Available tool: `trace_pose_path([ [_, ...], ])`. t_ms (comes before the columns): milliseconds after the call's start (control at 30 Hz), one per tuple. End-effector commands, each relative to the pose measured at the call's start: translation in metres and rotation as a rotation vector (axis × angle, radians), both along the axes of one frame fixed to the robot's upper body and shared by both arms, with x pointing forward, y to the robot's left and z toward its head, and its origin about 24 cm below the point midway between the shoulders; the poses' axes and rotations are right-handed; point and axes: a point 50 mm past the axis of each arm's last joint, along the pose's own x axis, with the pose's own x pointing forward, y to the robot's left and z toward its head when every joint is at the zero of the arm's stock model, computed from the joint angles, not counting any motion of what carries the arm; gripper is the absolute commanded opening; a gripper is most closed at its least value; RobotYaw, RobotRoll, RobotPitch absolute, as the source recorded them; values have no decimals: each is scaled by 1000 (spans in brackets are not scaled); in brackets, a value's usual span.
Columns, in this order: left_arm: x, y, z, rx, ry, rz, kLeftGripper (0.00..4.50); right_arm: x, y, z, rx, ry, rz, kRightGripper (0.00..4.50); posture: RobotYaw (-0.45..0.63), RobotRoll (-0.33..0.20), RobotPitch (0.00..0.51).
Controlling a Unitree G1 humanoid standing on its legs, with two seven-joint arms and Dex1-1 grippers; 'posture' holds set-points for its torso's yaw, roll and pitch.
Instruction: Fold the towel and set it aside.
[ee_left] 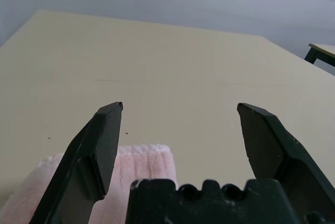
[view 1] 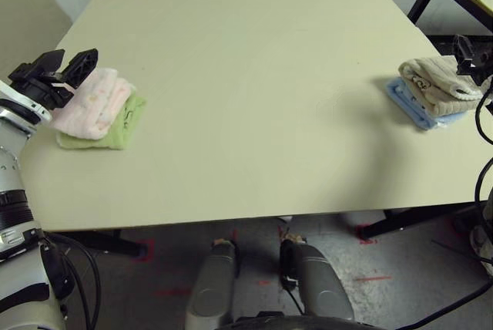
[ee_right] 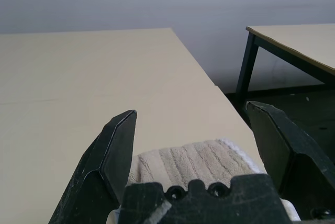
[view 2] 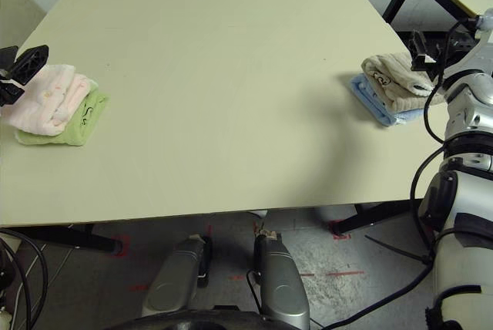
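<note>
1. Left hand [ee_left: 180, 104]: spread, nothing between the fingers. It hangs over the far left edge of the pink towel [view 1: 91, 110], left side of the frame. It doesn't touch the towel.
2. Pink towel sits folded on the light green towel [view 1: 123, 126], near the left edge of the counter [view 1: 231, 99]. From the left hand it lies down and slightly right in the frame.
3. Long axis: the folded block looks close to square, so no clear call.
4. Right hand [ee_right: 191, 108]: also spread and empty, right side of the frame by the beige towel [view 2: 397, 83]. Far across the counter; left is clearly the nearer arm.
5. Judgement: fold and set-aside look done. Next move likely lifts the left hand up and away.
</note>
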Motion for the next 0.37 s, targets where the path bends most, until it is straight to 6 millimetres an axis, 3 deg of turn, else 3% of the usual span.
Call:
trace_pose_path([
  [33, -1, -5, 1, 12, -3, 9, 4453, 2, 1, 2, -13, 12, 5, 4500, 117, 0, 127],
  [367, -1, -5, 4, 17, -20, 26, 4453, 6, 8, -3, -9, 29, 15, 4500, 140, 0, 127],
])
